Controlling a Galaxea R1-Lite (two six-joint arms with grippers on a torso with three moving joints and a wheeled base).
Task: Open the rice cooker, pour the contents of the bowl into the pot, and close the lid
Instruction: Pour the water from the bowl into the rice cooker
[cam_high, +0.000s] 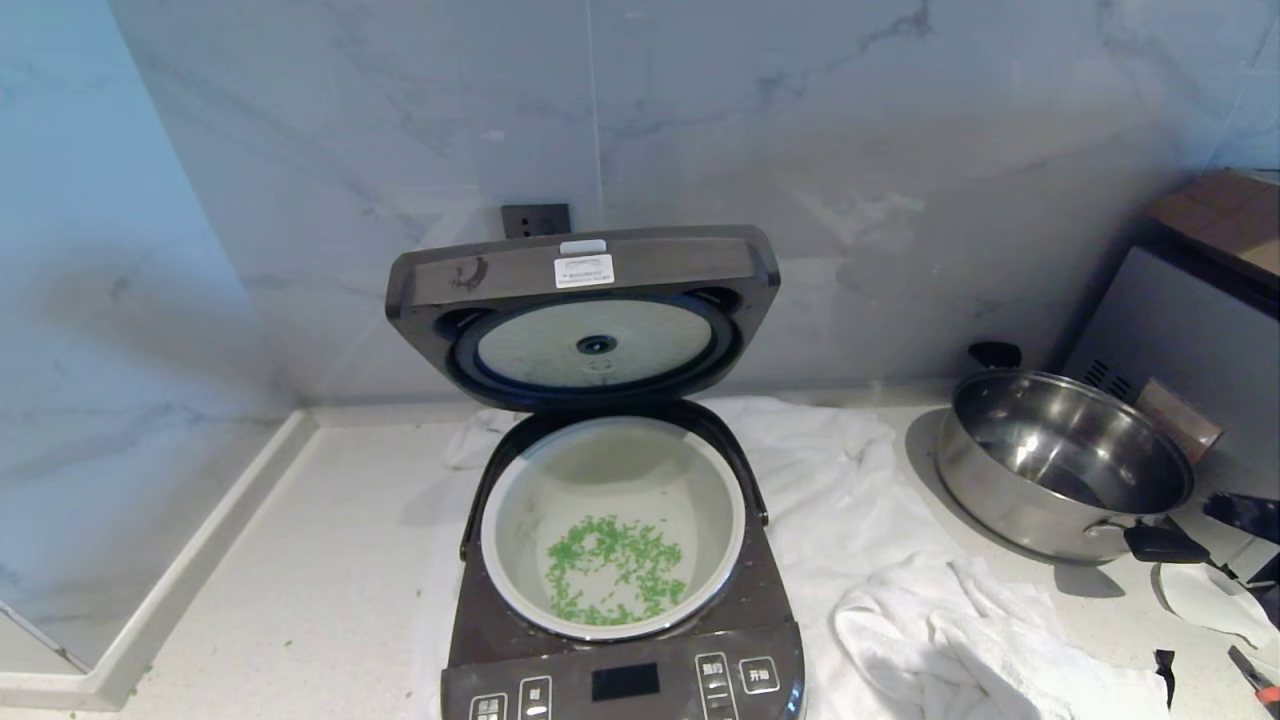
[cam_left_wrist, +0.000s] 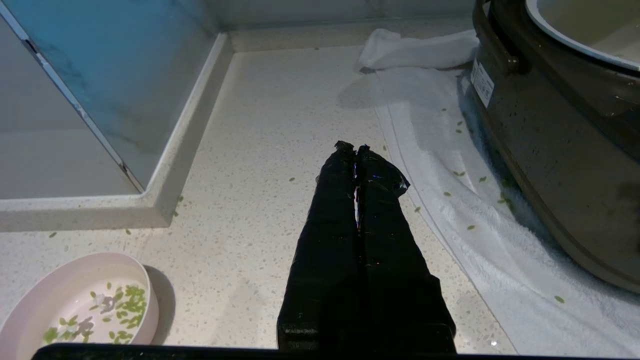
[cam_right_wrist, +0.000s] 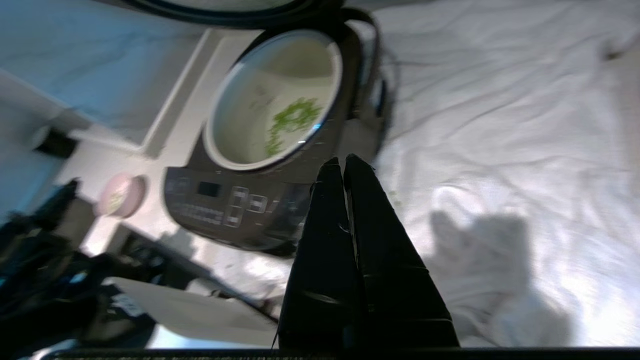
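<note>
The rice cooker (cam_high: 620, 600) stands on a white towel (cam_high: 860, 500) on the surface (cam_high: 300, 560), with the lid (cam_high: 583, 310) raised upright at the rear. The pot (cam_high: 612, 525) sits in the body and holds the green bits (cam_high: 615, 568). The bowl (cam_left_wrist: 75, 307) rests on the surface to the cooker's left, with a few bits inside. The left end effector (cam_left_wrist: 355, 148) is clenched and empty above the surface. The right end effector (cam_right_wrist: 340, 162) is clenched and empty, well to the cooker's right. A steel pan (cam_high: 1065, 465) stands to the right
</note>
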